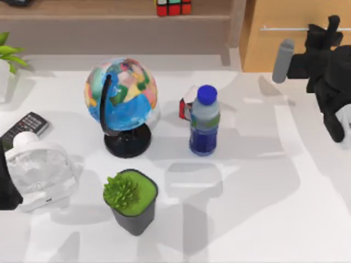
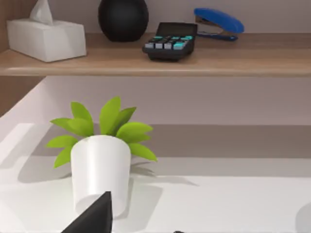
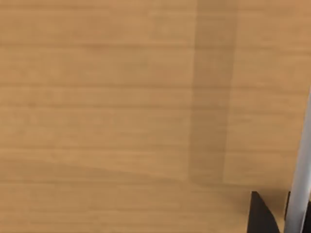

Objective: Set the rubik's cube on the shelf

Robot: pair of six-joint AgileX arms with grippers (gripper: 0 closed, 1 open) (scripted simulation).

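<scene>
The rubik's cube (image 1: 174,7) stands on the shelf (image 1: 98,10) at the back of the table, near the shelf's right end, with nothing touching it. My right gripper (image 1: 324,26) is open at the far right, well clear of the cube, facing the wooden drawer front (image 3: 121,97). One of its fingers (image 3: 262,216) sits close to the silver bar handle (image 3: 299,184). My left arm (image 1: 6,189) is parked at the left edge, and its gripper (image 2: 99,216) points at a white plant pot (image 2: 101,170) below the shelf (image 2: 194,60).
On the table stand a globe (image 1: 122,96), a blue-capped bottle (image 1: 204,120), a red-and-white box (image 1: 185,105), a dark potted plant (image 1: 131,200), a remote (image 1: 24,129) and a white device (image 1: 39,172). A grey cylinder (image 1: 282,60) is part of the right arm. The shelf also holds a tissue box (image 2: 46,36), a calculator (image 2: 170,42) and a stapler (image 2: 218,22).
</scene>
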